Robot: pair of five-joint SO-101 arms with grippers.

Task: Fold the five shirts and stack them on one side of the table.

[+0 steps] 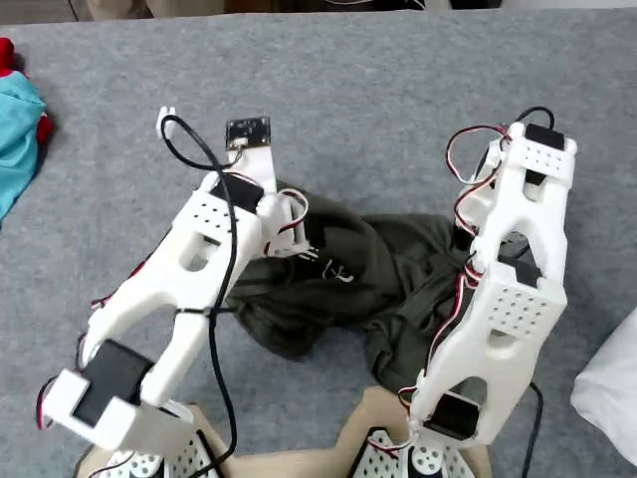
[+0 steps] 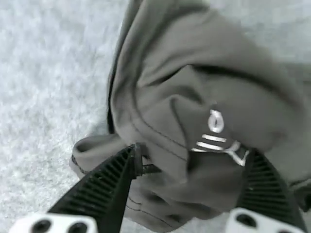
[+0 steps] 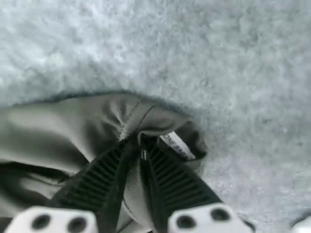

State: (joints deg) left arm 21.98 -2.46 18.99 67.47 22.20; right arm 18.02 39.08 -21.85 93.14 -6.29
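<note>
A dark olive shirt (image 1: 368, 274) lies crumpled in a heap in the middle of the grey counter (image 1: 398, 100), between two white arms. The right jaws are clenched on its edge beside a sewn-in label (image 3: 177, 145). The left jaws stand released, straddling a bunched fold. The arms overhang much of the cloth. A turquoise cloth (image 1: 15, 134) lies at the counter's left edge and a white cloth (image 1: 612, 383) at its right.

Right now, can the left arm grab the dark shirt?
Probably yes. The left arm has its jaws open right over the dark shirt, one on each side of a bunched fold, with nothing in the way.
</note>
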